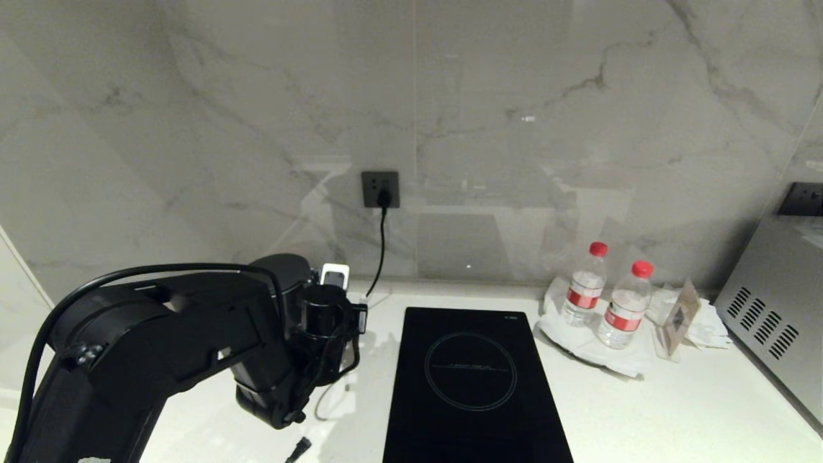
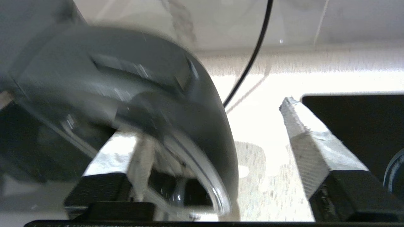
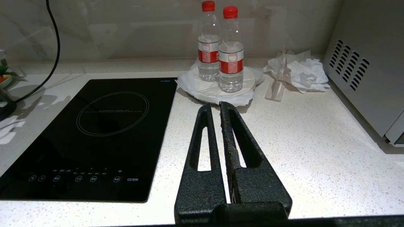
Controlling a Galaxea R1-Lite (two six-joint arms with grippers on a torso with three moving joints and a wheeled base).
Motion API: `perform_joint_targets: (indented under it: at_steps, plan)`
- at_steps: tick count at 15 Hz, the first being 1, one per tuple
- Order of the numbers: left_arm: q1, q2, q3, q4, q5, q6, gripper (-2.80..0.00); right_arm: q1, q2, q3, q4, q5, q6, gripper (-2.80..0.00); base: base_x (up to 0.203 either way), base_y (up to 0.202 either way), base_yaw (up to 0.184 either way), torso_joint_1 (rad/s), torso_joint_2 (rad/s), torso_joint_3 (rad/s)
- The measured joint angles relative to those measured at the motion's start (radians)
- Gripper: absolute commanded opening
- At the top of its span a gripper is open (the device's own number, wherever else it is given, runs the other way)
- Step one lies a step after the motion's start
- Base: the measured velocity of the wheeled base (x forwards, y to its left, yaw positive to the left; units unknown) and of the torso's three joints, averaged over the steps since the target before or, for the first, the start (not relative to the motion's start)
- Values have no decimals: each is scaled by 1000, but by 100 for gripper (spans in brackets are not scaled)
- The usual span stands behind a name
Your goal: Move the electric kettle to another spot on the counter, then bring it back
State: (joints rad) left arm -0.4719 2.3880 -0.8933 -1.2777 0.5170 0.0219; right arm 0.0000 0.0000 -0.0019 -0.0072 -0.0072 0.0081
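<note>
The electric kettle [image 1: 321, 310] stands at the back left of the counter [image 1: 675, 411], left of the hob, mostly hidden by my left arm. In the left wrist view its black loop handle and body [image 2: 157, 94] fill the near side, blurred. My left gripper [image 2: 205, 126] is open around the handle. One finger [image 2: 107, 157] lies behind the handle; the other finger [image 2: 315, 148] stands well apart from it, with bare counter between. My right gripper [image 3: 214, 105] is shut and empty, low over the counter [image 3: 315, 142] beside the hob.
A black glass hob [image 1: 472, 386] lies right of the kettle. A cord [image 1: 382, 244] runs from the wall socket [image 1: 380, 188] down behind the kettle. Two red-capped water bottles [image 1: 604, 296] stand on white paper at the back right, beside a steel appliance [image 1: 778, 308].
</note>
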Motion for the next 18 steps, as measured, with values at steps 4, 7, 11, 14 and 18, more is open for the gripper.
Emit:
perform_joint_targets:
  at_steps: [4, 7, 11, 14, 18]
  plan:
    - [4, -23, 67, -4, -9, -4, 0, 0, 0, 0, 0, 1, 0, -280, 0, 0, 0, 0, 0, 0]
    - [2, -55, 156, -9, -13, -20, 0, 0, 0, 0, 0, 0, 0, -280, 0, 0, 0, 0, 0, 0]
    - [-8, -73, 290, -196, -13, -29, 0, 0, 0, -1, 0, 0, 0, -280, 0, 0, 0, 0, 0, 0]
    - [-29, -59, 346, -243, -14, -29, 0, 0, 0, -1, 0, -1, 0, -280, 0, 0, 0, 0, 0, 0]
    - [-51, -76, 457, -243, -14, -38, 0, 0, 0, -1, 0, 0, -1, -280, 0, 0, 0, 0, 0, 0]
